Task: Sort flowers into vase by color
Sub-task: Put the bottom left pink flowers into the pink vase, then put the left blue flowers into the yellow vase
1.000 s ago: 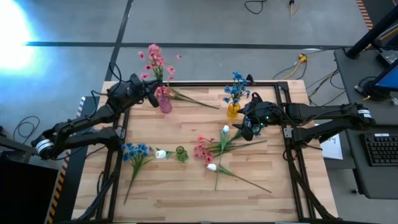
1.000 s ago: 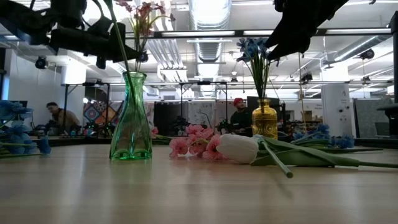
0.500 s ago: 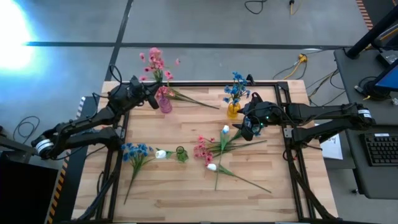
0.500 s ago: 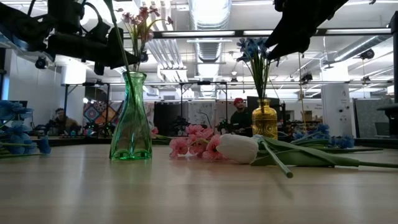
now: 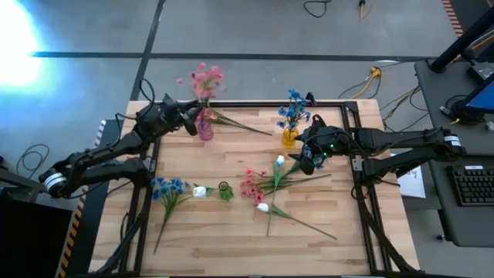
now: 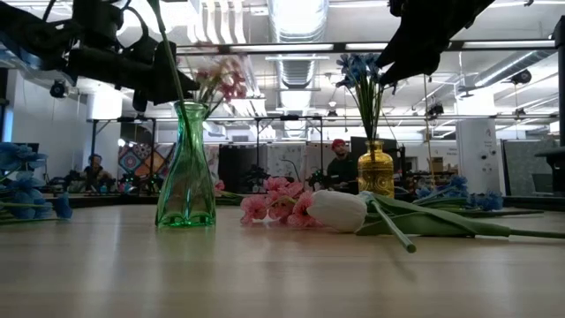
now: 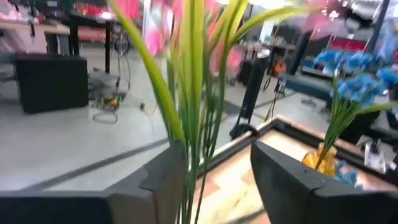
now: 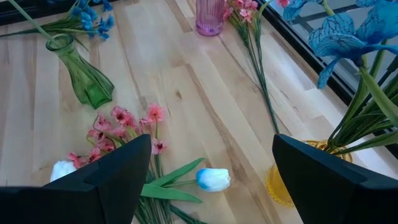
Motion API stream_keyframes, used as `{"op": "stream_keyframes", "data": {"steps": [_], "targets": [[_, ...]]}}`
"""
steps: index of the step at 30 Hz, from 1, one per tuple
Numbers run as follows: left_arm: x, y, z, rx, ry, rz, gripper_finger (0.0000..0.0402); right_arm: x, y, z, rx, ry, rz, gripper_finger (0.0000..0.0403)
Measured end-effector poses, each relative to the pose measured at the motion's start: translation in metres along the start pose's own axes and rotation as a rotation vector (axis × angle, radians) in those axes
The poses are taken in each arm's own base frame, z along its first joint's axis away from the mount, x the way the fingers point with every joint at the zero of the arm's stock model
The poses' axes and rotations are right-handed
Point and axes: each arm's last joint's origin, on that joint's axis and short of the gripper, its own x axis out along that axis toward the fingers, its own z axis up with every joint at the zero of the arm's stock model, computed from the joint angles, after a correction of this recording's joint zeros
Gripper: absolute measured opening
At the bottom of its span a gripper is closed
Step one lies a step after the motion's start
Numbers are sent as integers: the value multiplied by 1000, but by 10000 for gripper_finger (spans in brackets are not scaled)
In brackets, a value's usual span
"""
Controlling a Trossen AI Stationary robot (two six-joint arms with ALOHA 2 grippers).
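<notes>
The left gripper hangs over the far left corner of the table, just beside the pink vase; its fingers stand apart, with the green stems of the pink sprig running up between them; whether the stems touch either finger is hard to tell, since the blossoms show blurred; the sprig stands in the pink vase, its blossoms above the table's far edge; another pink sprig lies flat on the table just beside that vase, on the side away from the left gripper.

The right gripper waits with its fingers wide apart and nothing between them, above the table near the yellow vase, which holds the blue sprig; below and just ahead of it lie a blue-tipped white tulip and a pink bunch, with a second white tulip near them.

Toward the near left lie a blue bunch, a third white tulip and a green vase, the vase standing upright, all well apart from both grippers.
</notes>
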Motion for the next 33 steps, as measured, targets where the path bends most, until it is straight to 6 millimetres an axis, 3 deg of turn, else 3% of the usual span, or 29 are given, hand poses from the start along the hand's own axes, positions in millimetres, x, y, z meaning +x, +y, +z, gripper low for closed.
{"op": "stream_keyframes", "data": {"steps": [8,19,27,33], "targets": [[2,-2,13,-2,191,33,227,0,0,0,0,1,0,327],[-17,-12,56,-136,545,125,233,0,0,0,3,0,0,327],[-29,-39,71,-189,643,39,233,0,0,0,4,1,0,327],[-42,-58,70,-200,730,70,233,0,0,0,5,2,4,327]]}}
